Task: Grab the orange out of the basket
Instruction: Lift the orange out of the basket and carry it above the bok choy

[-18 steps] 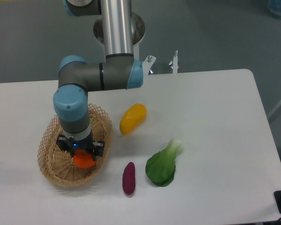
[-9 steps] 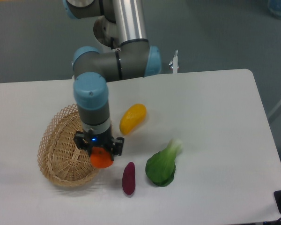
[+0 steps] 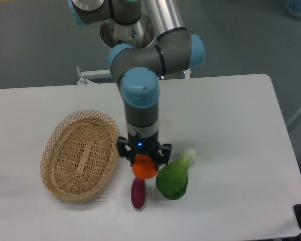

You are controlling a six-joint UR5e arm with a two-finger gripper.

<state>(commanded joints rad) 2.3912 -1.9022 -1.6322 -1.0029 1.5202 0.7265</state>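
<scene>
The small round orange point(image 3: 145, 168) hangs in my gripper point(image 3: 144, 161), whose fingers are shut on it from both sides. It is held to the right of the basket point(image 3: 80, 153), outside its rim, above the table just over the top end of the purple sweet potato. The oval woven wicker basket lies on the left of the table and holds nothing. The arm comes down from the top of the view and covers the table behind the gripper.
A purple sweet potato point(image 3: 138, 193) lies directly below the held orange. A green bok choy point(image 3: 175, 177) lies just right of the gripper, close to the finger on that side. The white table's front edge runs along the bottom; a dark object sits at the lower right corner.
My gripper carried the orange up out of the basket and to the right, past its rim, and now holds it over the sweet potato. The arm now covers the yellow fruit.
</scene>
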